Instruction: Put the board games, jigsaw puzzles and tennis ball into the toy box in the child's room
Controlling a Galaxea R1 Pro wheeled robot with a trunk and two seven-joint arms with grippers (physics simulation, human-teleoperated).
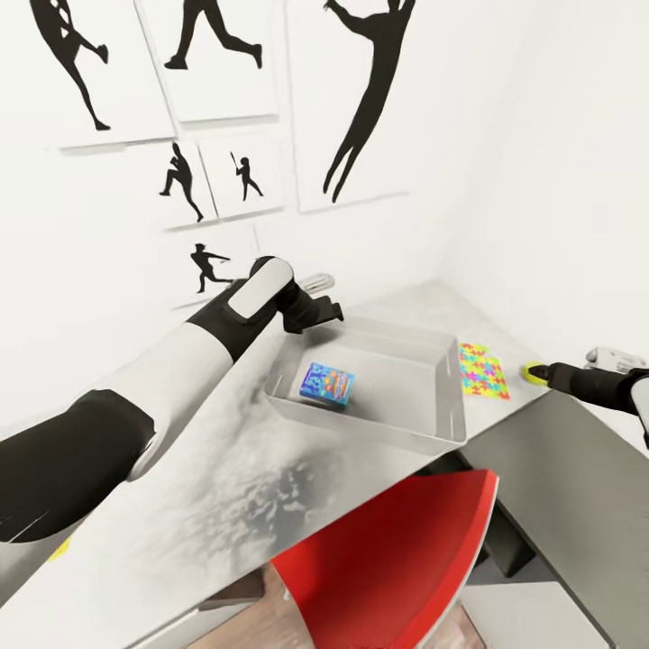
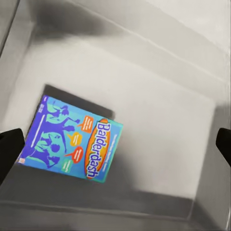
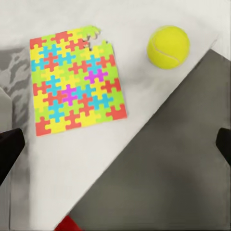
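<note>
The grey toy box (image 1: 401, 397) stands on the table (image 1: 225, 487). Inside it lies a blue Balderdash board game (image 1: 326, 385), flat on the box floor (image 2: 72, 139). My left gripper (image 1: 324, 311) hovers over the box's far left rim, open and empty, its fingertips (image 2: 9, 149) apart above the game. A colourful jigsaw puzzle (image 1: 482, 370) lies flat just right of the box, with a yellow tennis ball (image 1: 535, 370) beyond it. My right gripper (image 1: 552, 373) hangs open above the table edge by the ball (image 3: 168, 46) and puzzle (image 3: 74, 79).
A red chair (image 1: 406, 559) is tucked under the table's near edge. A dark lower surface (image 1: 559, 478) adjoins the table on the right. White walls with silhouette posters (image 1: 361, 99) close the table's far side and right corner.
</note>
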